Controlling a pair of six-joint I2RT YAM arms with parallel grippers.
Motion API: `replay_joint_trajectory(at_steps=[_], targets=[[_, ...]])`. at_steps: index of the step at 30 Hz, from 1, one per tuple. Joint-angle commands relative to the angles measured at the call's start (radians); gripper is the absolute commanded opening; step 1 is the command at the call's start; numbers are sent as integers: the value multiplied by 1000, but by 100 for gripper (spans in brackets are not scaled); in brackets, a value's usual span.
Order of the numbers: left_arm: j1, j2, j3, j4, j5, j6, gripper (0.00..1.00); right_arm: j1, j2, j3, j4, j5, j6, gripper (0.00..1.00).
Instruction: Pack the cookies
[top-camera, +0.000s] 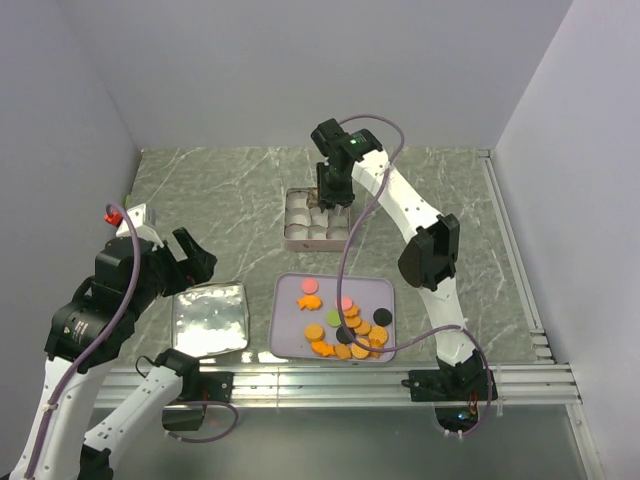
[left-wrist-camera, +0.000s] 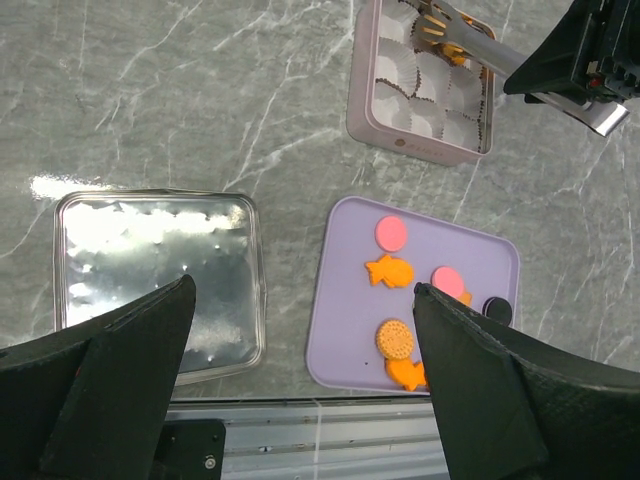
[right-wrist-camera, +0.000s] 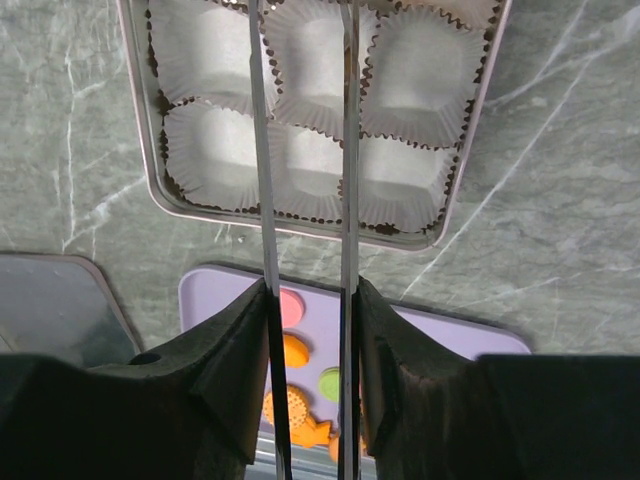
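The cookies (top-camera: 350, 330), orange rounds and fish shapes plus pink, green and black rounds, lie on a lilac tray (top-camera: 290, 345). They also show in the left wrist view (left-wrist-camera: 388, 270) and the right wrist view (right-wrist-camera: 290, 405). My right gripper (top-camera: 333, 185) (right-wrist-camera: 310, 290) is partly open around metal tongs (right-wrist-camera: 349, 150), which reach over a square tin (top-camera: 287, 215) of white paper cups. In the left wrist view the tongs' tips (left-wrist-camera: 470, 40) let go of an orange cookie (left-wrist-camera: 432, 33) at a back cup. My left gripper (left-wrist-camera: 302, 288) (top-camera: 190, 262) is open and empty, high above the table.
A shiny square tin lid (top-camera: 209, 318) lies left of the tray, also in the left wrist view (left-wrist-camera: 150, 270). A metal rail (top-camera: 330, 380) runs along the near edge. Grey walls close the back and both sides.
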Motion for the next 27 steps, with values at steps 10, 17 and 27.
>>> replay_joint_trajectory(at_steps=[10,17,27], targets=[[-3,-20,30,-14,-28,16,98,-4,-13,26,17,1,9,57],[-3,-35,30,-23,-33,8,98,-7,-38,41,2,10,15,57],[-3,-54,13,-6,-44,-20,98,-6,-159,11,-34,19,11,57]])
